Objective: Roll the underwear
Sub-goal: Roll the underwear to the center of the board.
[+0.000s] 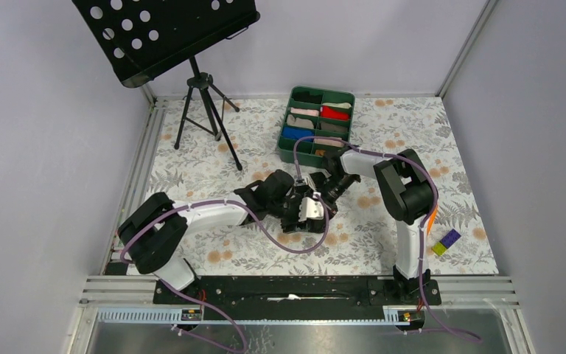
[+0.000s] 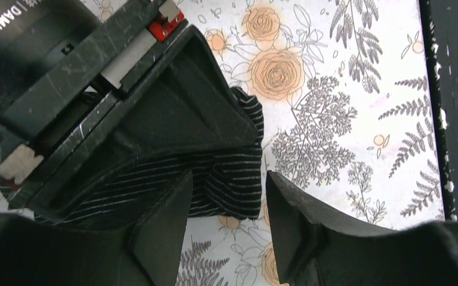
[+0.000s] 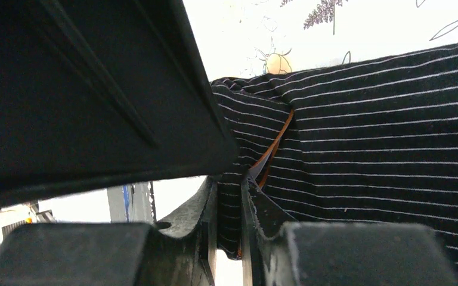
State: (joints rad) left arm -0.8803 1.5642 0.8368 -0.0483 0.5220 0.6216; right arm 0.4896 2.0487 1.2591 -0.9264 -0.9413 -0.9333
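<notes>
The underwear [image 2: 234, 179] is black with fine pale stripes and lies bunched on the floral table cover. In the top view it [image 1: 298, 223] is mostly hidden under both grippers. My right gripper [image 3: 229, 205] is shut on a fold at the fabric's edge, next to an orange tag [image 3: 278, 142]; in the top view it [image 1: 324, 192] sits mid-table. My left gripper [image 2: 226, 229] is open, its fingers [image 2: 289, 229] astride the near edge of the fabric without pinching it. It [image 1: 309, 210] sits right against the right gripper, whose black body [image 2: 113, 101] covers much of the garment.
A green divided tray [image 1: 289, 110] with small cloth rolls stands at the back. A music stand on a tripod [image 1: 205, 103] stands at the back left. Purple and yellow bricks [image 1: 446, 242] lie at the right. A black rail [image 2: 453, 89] runs along the table's near edge.
</notes>
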